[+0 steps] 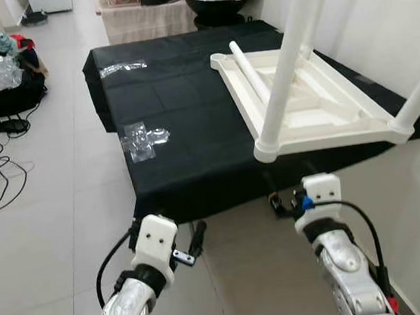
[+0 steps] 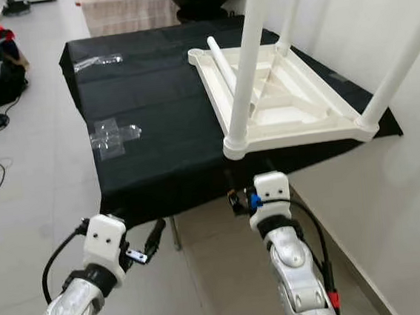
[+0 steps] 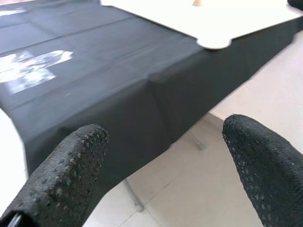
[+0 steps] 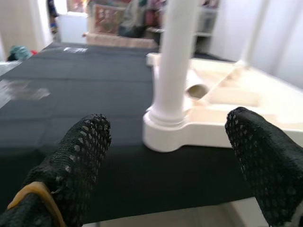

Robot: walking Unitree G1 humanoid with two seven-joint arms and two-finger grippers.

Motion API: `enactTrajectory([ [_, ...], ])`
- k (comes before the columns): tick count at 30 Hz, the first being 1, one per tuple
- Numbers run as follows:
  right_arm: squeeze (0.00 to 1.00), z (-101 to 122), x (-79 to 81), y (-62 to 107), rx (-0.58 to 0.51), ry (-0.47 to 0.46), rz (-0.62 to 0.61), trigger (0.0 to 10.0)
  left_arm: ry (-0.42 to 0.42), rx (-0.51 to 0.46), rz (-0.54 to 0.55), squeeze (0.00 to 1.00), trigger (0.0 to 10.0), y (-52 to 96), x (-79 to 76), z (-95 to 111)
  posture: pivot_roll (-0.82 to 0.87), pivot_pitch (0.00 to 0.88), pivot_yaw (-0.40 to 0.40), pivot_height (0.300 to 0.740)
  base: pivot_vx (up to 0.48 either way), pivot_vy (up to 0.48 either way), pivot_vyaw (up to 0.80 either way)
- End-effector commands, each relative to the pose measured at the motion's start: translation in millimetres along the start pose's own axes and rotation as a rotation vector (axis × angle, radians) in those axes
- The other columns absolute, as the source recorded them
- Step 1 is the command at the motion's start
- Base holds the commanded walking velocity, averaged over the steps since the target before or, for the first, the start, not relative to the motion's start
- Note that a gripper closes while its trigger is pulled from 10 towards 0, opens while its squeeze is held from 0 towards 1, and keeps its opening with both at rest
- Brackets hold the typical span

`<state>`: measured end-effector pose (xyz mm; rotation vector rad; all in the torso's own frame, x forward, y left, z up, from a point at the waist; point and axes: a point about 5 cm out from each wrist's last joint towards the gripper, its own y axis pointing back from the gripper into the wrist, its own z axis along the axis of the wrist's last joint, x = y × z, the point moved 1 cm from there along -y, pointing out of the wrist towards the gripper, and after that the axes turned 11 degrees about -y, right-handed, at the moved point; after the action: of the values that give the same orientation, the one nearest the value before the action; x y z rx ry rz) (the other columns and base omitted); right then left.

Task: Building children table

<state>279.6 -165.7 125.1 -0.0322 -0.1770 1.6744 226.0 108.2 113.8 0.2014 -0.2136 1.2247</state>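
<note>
Looking down, I see a white children's table lying upside down on a tabletop draped in black cloth, with several legs screwed in and pointing up and one loose leg lying on its underside. My left end effector hangs below the tabletop's near edge, fingers wide apart and empty. My right end effector is also spread wide and empty, facing the nearest upright leg. Strips of clear tape lie on the cloth. The head views also take in cables and a black bag on the floor.
</note>
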Motion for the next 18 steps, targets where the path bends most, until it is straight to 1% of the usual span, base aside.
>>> enactTrajectory([
  [1, 0.0, -2.6, 2.9, 3.6, 0.032, -0.001, 0.002, 10.0, 0.023, -0.005, 0.017, 0.0, 10.0, -1.2, 0.8, 2.0, 0.04, 0.012, -0.064, 0.74, 0.0, 0.0, -0.8],
  [6, 0.0, -2.8, 3.8, 5.7, 0.036, 0.01, -0.018, 10.0, 0.018, -0.007, 0.029, 0.0, 10.0, -2.2, 2.5, 2.0, 0.05, 0.009, -0.068, 0.74, 0.334, 0.0, 0.0],
  [7, 0.0, -3.6, 0.9, 6.2, 0.044, 0.01, -0.044, 10.0, 0.018, -0.008, 0.028, 0.0, 10.0, -2.6, 2.5, 2.1, 0.05, 0.008, -0.069, 0.74, 0.368, 0.0, 0.0],
  [8, 0.0, -3.6, 0.9, 6.2, 0.044, 0.01, -0.044, 10.0, 0.018, -0.008, 0.028, 0.0, 10.0, -2.6, 2.5, 2.1, 0.05, 0.008, -0.069, 0.74, 0.368, 0.0, 0.0],
  [10, 0.0, -4.6, -10.8, 8.1, 0.06, -0.007, -0.129, 10.0, 0.019, -0.008, 0.029, 0.0, 10.0, -2.8, 2.5, 2.1, 0.05, 0.01, -0.068, 0.74, 0.371, 0.0, 0.0],
  [11, 0.0, -4.6, -10.8, 8.1, 0.06, -0.007, -0.129, 10.0, 0.019, -0.008, 0.029, 0.0, 10.0, -2.8, 2.5, 2.1, 0.05, 0.01, -0.068, 0.74, 0.371, 0.0, 0.0],
  [13, 0.0, -6.0, -19.2, 10.4, 0.077, -0.019, -0.188, 10.0, 0.023, -0.009, 0.034, 0.0, 10.0, -3.1, 2.9, 2.6, 0.05, 0.01, -0.068, 0.74, 0.382, 0.0, 0.0],
  [18, 0.0, -5.1, -21.5, 12.1, 0.097, -0.027, -0.224, 10.0, 0.024, -0.013, 0.052, 0.0, 10.0, -3.8, 5.1, 4.9, 0.05, 0.012, -0.067, 0.74, 0.395, 0.0, 0.0],
])
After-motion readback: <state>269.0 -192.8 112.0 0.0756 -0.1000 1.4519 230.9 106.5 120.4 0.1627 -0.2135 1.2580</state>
